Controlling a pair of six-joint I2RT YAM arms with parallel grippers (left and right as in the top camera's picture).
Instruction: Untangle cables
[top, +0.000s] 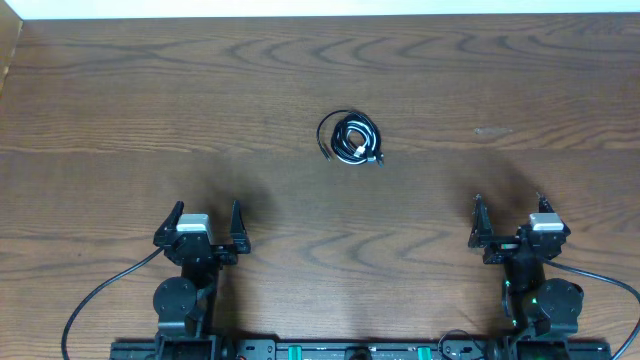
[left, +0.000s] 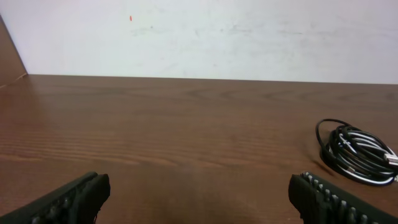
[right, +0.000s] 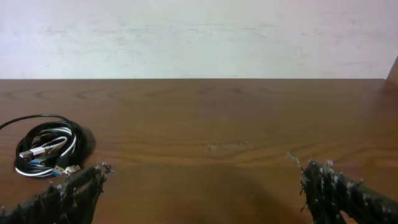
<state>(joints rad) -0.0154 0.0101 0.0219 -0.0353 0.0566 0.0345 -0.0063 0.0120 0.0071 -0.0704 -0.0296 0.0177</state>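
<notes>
Wood table (top: 120, 90): cables (top: 352, 139) coiled mid, grippers apart.

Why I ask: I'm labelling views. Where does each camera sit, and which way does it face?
Overhead: above the table, looking straight down; left gripper, right gripper show.
Left wrist: low on the left arm, facing the far wall; own fingers show.
Right wrist: likewise on the right arm; own fingers show.
Shared: all see the coiled cables.

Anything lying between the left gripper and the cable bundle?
Nothing: the overhead view shows only bare wooden table between the left gripper and the tangled cables.
</notes>
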